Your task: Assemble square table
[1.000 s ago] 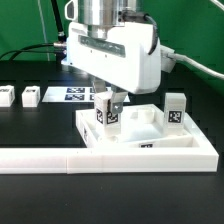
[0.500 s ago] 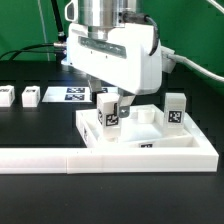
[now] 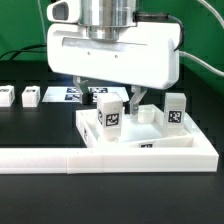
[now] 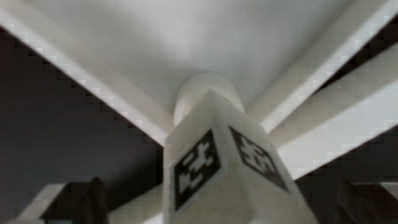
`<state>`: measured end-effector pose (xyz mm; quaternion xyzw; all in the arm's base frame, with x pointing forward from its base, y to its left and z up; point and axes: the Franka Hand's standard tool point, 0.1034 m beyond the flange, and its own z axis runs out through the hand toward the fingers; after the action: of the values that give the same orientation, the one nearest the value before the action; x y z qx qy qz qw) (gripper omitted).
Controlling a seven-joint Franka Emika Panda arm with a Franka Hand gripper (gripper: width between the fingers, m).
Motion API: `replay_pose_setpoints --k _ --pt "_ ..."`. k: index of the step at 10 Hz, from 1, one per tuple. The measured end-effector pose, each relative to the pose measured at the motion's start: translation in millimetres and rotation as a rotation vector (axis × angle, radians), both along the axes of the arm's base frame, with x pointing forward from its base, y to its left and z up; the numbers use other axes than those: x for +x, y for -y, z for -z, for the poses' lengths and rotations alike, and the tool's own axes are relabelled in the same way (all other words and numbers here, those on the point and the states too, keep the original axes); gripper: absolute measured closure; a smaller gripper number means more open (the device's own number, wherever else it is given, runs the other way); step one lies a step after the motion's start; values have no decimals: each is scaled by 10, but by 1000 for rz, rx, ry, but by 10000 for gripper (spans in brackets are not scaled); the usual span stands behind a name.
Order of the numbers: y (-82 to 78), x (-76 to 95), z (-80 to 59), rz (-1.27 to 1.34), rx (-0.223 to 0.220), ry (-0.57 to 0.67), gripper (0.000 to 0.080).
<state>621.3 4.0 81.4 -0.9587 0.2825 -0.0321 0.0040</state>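
The white square tabletop (image 3: 150,146) lies tray-side up at the exterior view's right. A tagged white leg (image 3: 110,117) stands upright in its near left corner, and another leg (image 3: 176,111) stands at its right corner. My gripper (image 3: 116,97) hangs just above the left leg, open, with a finger on each side and neither touching it. In the wrist view the same leg (image 4: 222,150) rises between my dark fingertips (image 4: 80,200), with a gap on both sides. The tabletop's rim (image 4: 107,75) runs behind it.
Two loose white legs (image 3: 5,97) (image 3: 31,97) lie at the exterior view's left. The marker board (image 3: 74,93) lies to the right of them. A long white L-shaped border bar (image 3: 50,158) runs along the front, against the tabletop. Black and grey cables cross the back.
The jaws have opened and let go of the left leg, which stays standing in its corner. The hand has turned about its axis and now shows its broad side.
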Motion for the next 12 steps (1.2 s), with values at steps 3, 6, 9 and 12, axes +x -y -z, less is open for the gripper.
replay_pose_setpoints --k 3,6,9,12 --pt "-30 9 -6 -164 -10 0 150" --pt "-13 20 -16 -429 -28 -2 150" --pt "-22 27 -22 -589 -40 -3 150" --pt "-18 41 -33 -729 -51 -3 150"
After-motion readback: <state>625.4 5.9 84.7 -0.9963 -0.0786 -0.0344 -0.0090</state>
